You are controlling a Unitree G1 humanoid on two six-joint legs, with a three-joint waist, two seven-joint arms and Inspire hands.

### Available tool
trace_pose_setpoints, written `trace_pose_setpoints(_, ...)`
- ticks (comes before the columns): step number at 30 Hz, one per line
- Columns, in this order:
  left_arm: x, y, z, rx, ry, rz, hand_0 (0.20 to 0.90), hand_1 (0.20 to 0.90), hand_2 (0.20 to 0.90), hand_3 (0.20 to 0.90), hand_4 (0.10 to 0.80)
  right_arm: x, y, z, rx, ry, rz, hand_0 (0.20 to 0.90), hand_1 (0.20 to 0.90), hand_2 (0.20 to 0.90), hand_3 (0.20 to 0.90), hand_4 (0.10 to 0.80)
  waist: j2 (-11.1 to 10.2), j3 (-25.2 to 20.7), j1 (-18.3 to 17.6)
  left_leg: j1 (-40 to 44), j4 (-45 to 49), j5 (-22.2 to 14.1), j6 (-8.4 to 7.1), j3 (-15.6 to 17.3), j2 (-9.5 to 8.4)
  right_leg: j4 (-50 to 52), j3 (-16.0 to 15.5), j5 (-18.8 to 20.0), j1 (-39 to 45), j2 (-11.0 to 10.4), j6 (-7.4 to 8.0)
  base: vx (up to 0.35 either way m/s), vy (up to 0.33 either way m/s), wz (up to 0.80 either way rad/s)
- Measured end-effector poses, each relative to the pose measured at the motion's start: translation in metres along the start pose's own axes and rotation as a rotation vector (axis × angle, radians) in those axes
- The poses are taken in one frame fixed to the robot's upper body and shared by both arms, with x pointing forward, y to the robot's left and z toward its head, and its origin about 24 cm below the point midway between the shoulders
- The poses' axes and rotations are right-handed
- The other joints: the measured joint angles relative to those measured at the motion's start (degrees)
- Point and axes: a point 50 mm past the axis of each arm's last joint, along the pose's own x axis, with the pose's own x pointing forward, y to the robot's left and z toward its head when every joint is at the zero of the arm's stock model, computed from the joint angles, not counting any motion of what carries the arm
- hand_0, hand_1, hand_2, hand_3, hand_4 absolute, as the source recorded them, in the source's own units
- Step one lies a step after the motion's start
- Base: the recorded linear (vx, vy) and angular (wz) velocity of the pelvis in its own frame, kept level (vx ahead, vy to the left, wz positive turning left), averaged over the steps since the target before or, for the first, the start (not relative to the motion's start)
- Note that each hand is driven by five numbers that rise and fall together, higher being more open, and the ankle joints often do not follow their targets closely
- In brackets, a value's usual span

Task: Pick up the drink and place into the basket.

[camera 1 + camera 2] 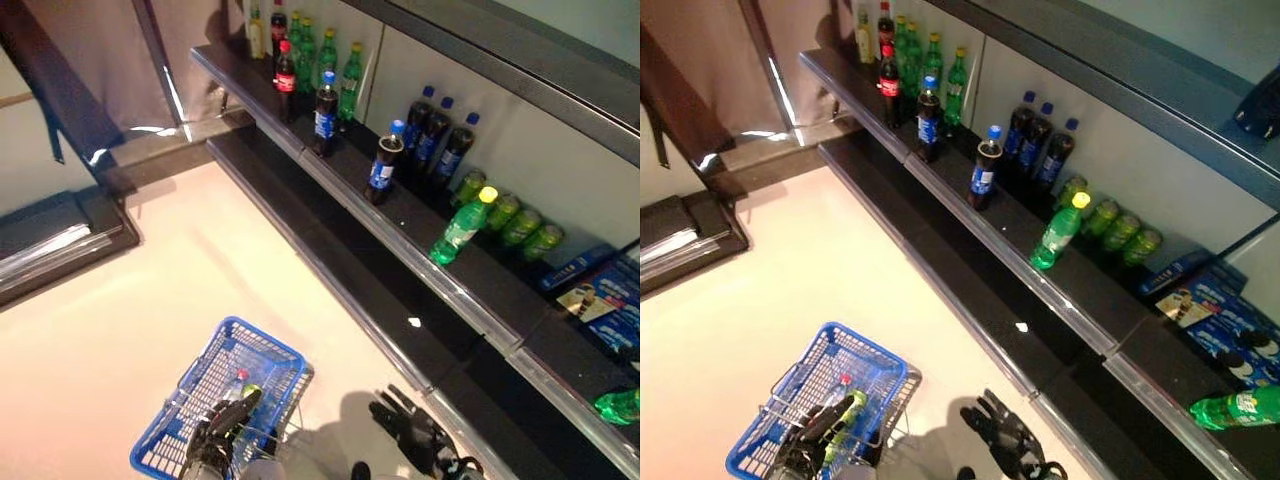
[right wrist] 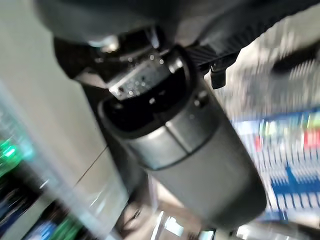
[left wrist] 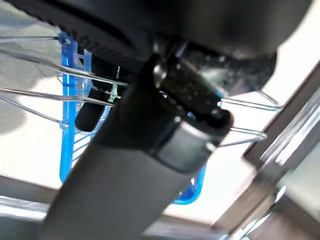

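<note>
Labels first: the bottles on the shelf [image 1: 420, 250] carry red, blue and green labels, but you cannot read any writing on them from these views. The blue boxes [image 1: 600, 295] at the near end of the shelf show printed pictures and lettering.

On the shelf you see a red-labelled cola bottle [image 1: 286, 68], two dark bottles with blue labels standing forward at the edge [image 1: 326, 112] [image 1: 383, 162], a group of three dark blue-capped bottles [image 1: 436, 140] against the back wall, green bottles [image 1: 338, 62] at the far end, and one green bottle with a yellow cap [image 1: 460, 228] tilted near the edge. A row of green cans sits behind it.

The blue basket [image 1: 170, 440] hangs low at your left side over the pale floor [image 1: 120, 330]. The left hand [image 1: 222, 428] is clenched round the basket's wire handle [image 3: 240, 132]; the left wrist view shows the wire passing under the hand and the blue mesh beyond. Inside the basket lies a drink bottle [image 1: 240, 385] with a red cap, beside a green item you cannot identify.

The right hand [image 1: 405, 425] hangs low beside the shelf front, fingers spread and relaxed, grasping nothing. The right wrist view shows mostly the arm's own bulk and blurred shelving. Both eye views show a green bottle lying on its side [image 1: 1238, 408] on the same shelf as the other drinks.
</note>
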Motion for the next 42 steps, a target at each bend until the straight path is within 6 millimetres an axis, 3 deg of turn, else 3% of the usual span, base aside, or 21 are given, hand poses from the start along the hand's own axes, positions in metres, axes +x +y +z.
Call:
trace_pose_setpoints(2,0.001,-0.002,-0.002,-0.036,0.005,0.018,0.300,0.300,0.300,0.200,0.100,-0.001,-0.006,-0.001,-0.011,0.014,-0.056,0.900,0.900,0.900,0.900,0.800,1.4,0.1,-0.3,-0.7,-1.0,-1.7,2.93,8.2,1.55,0.4,-3.0,-0.1,0.1,0.0,-0.39,-0.068,0.243,0.96)
trace_pose_setpoints(3,0.001,0.002,-0.002,-0.041,0.009,0.041,0.300,0.300,0.300,0.200,0.100,-0.002,-0.008,-0.002,-0.014,0.021,-0.082,0.900,0.900,0.900,0.900,0.800,0.4,-0.2,-0.7,-0.4,-0.9,-6.5,0.92,12.5,1.66,0.6,-4.2,-0.2,-0.1,-2.1,-0.79,-0.010,0.339,0.61)
trace_pose_setpoints(6,-0.003,0.012,-0.007,-0.080,0.002,0.086,0.300,0.300,0.300,0.200,0.100,0.000,-0.011,0.003,-0.041,0.021,-0.109,0.900,0.900,0.900,0.900,0.800,-1.6,-0.8,0.0,2.1,4.3,-6.1,0.98,8.4,-0.84,0.5,-3.6,0.3,0.2,-5.8,-0.13,0.057,0.325,-0.02)
trace_pose_setpoints(8,-0.014,0.024,-0.029,-0.107,0.051,0.150,0.300,0.300,0.300,0.200,0.100,-0.010,-0.031,0.004,-0.057,0.026,-0.179,0.900,0.900,0.900,0.900,0.800,2.1,-2.7,-1.4,5.2,3.8,-8.4,-0.54,8.5,0.73,1.3,-3.4,-0.2,0.3,-4.3,1.63,0.120,0.377,0.25)
trace_pose_setpoints(9,-0.013,0.021,-0.031,-0.107,0.060,0.155,0.300,0.300,0.300,0.200,0.100,-0.013,-0.039,0.000,-0.047,0.043,-0.223,0.900,0.900,0.900,0.900,0.800,2.1,-2.4,-1.6,6.0,3.0,-8.0,-0.65,8.5,0.16,2.9,-3.0,-0.7,0.3,-5.0,2.39,0.208,0.498,0.59)
trace_pose_setpoints(12,-0.006,0.024,-0.016,-0.087,0.027,0.174,0.300,0.300,0.300,0.200,0.100,-0.022,-0.053,-0.041,0.044,0.165,-0.346,0.900,0.900,0.900,0.900,0.800,-1.9,-2.4,-1.0,5.2,2.6,-8.3,0.68,12.2,-1.48,3.9,-3.3,-1.6,1.7,-8.4,3.65,0.235,0.487,0.71)
trace_pose_setpoints(14,-0.005,0.030,-0.011,-0.085,0.030,0.201,0.300,0.300,0.300,0.200,0.100,-0.028,-0.055,-0.059,0.081,0.210,-0.398,0.900,0.900,0.900,0.900,0.800,-2.5,-2.2,-1.0,5.4,3.1,-8.0,1.53,13.2,-1.65,7.4,-3.0,-2.0,1.2,-9.5,3.38,0.172,0.391,0.70)
trace_pose_setpoints(19,-0.008,0.038,-0.018,-0.035,0.063,0.207,0.300,0.300,0.300,0.200,0.100,-0.023,-0.052,-0.056,0.133,0.156,-0.474,0.900,0.900,0.900,0.900,0.800,-2.1,-1.6,-0.6,9.0,2.0,-9.4,5.49,12.0,-5.47,26.0,-1.8,-2.9,-6.2,-14.2,3.14,0.199,0.514,0.23)
trace_pose_setpoints(20,-0.008,0.038,-0.019,-0.031,0.069,0.200,0.300,0.300,0.300,0.200,0.100,-0.018,-0.050,-0.049,0.134,0.125,-0.485,0.900,0.900,0.900,0.900,0.800,-1.3,-0.6,-1.0,9.7,1.8,-9.5,6.28,11.9,-6.03,33.0,-0.4,0.7,-8.8,-15.2,3.09,0.163,0.364,0.22)
trace_pose_setpoints(21,-0.009,0.036,-0.022,-0.010,0.085,0.186,0.300,0.300,0.300,0.200,0.100,-0.015,-0.049,-0.041,0.135,0.090,-0.494,0.900,0.900,0.900,0.900,0.800,-0.3,0.0,-2.0,10.8,0.9,-9.3,7.26,11.1,-6.19,38.9,2.3,1.8,-12.4,-14.8,3.10,0.256,0.284,0.35)
trace_pose_setpoints(23,-0.008,0.034,-0.020,0.025,0.079,0.154,0.300,0.300,0.300,0.200,0.100,-0.009,-0.044,-0.032,0.136,0.056,-0.483,0.900,0.900,0.900,0.900,0.800,1.0,0.1,-2.9,10.2,0.6,-9.3,7.80,10.1,-5.77,40.1,6.8,-3.7,-16.9,-8.8,4.75,0.323,0.236,0.40)
trace_pose_setpoints(25,-0.006,0.034,-0.013,0.050,0.067,0.130,0.300,0.300,0.300,0.200,0.100,-0.006,-0.041,-0.036,0.161,0.064,-0.483,0.900,0.900,0.900,0.900,0.800,1.0,0.3,-4.4,10.1,0.3,-9.3,7.95,8.6,-5.76,34.0,7.7,-6.7,-17.3,-2.1,2.06,0.346,0.149,0.66)
trace_pose_setpoints(27,-0.006,0.032,-0.014,0.061,0.070,0.118,0.300,0.300,0.300,0.200,0.100,-0.014,-0.049,-0.046,0.187,0.100,-0.526,0.900,0.900,0.900,0.900,0.800,0.3,0.0,-4.4,10.7,-0.1,-9.4,7.94,8.6,-7.47,29.0,5.8,-7.2,-17.8,0.4,0.00,0.393,0.101,0.50)
trace_pose_setpoints(30,-0.004,0.030,-0.019,0.061,0.081,0.133,0.300,0.300,0.300,0.200,0.100,-0.020,-0.058,-0.055,0.226,0.139,-0.561,0.900,0.900,0.900,0.900,0.800,0.8,0.3,-5.3,11.0,-0.3,-10.4,8.38,6.2,-8.46,20.7,9.3,-4.6,-20.1,6.1,-3.97,0.525,0.065,0.35)
trace_pose_setpoints(33,-0.001,0.025,-0.021,0.065,0.093,0.114,0.300,0.300,0.300,0.200,0.100,-0.025,-0.061,-0.058,0.266,0.142,-0.587,0.900,0.900,0.900,0.900,0.800,1.2,1.2,-7.5,11.7,0.7,-13.1,8.62,3.5,-8.00,15.0,7.5,2.9,-26.1,6.2,-2.68,0.655,-0.018,0.49)
trace_pose_setpoints(35,-0.004,0.028,-0.028,0.074,0.112,0.112,0.300,0.300,0.300,0.200,0.100,-0.031,-0.067,-0.062,0.322,0.135,-0.624,0.900,0.900,0.900,0.900,0.800,0.9,1.4,-7.4,15.4,1.5,-16.3,7.91,3.4,-8.30,8.2,2.8,8.2,-26.6,3.1,-1.53,0.603,-0.031,0.06)
trace_pose_setpoints(37,-0.012,0.037,-0.041,0.079,0.146,0.127,0.300,0.300,0.300,0.200,0.100,-0.042,-0.074,-0.071,0.353,0.150,-0.663,0.900,0.900,0.900,0.900,0.800,0.9,0.9,-7.3,20.8,3.2,-21.8,6.77,3.1,-7.70,10.0,-0.6,7.5,-24.6,0.7,-1.35,0.517,-0.037,0.07)
trace_pose_setpoints(38,-0.019,0.043,-0.052,0.075,0.176,0.142,0.300,0.300,0.300,0.200,0.100,-0.050,-0.079,-0.077,0.354,0.168,-0.683,0.900,0.900,0.900,0.900,0.800,2.0,-0.5,-7.5,22.7,5.8,-25.0,5.00,2.9,-5.40,14.5,-1.6,9.1,-24.5,1.6,-3.16,0.592,-0.063,0.32)
trace_pose_setpoints(40,-0.020,0.046,-0.056,0.055,0.189,0.172,0.300,0.300,0.300,0.200,0.100,-0.044,-0.074,-0.075,0.354,0.176,-0.676,0.900,0.900,0.900,0.900,0.800,2.6,-1.2,-8.8,19.9,16.6,-27.4,0.81,3.0,-3.33,16.8,-2.2,7.1,-23.0,3.2,-7.22,0.508,-0.062,0.47)
trace_pose_setpoints(41,-0.017,0.047,-0.047,0.044,0.157,0.186,0.300,0.300,0.300,0.200,0.100,-0.038,-0.068,-0.074,0.348,0.176,-0.654,0.900,0.900,0.900,0.900,0.800,0.7,-2.5,-8.7,16.2,24.8,-25.2,-3.33,4.2,-3.12,15.5,-2.8,7.1,-21.4,3.1,-11.12,0.506,-0.018,0.16)
trace_pose_setpoints(42,-0.013,0.047,-0.039,0.041,0.122,0.187,0.300,0.300,0.300,0.200,0.100,-0.032,-0.066,-0.066,0.321,0.158,-0.638,0.900,0.900,0.900,0.900,0.800,0.0,-2.7,-8.2,12.8,34.6,-21.6,-7.57,3.9,-2.96,13.6,-2.4,6.0,-19.1,3.7,-11.16,0.582,0.014,-0.11)
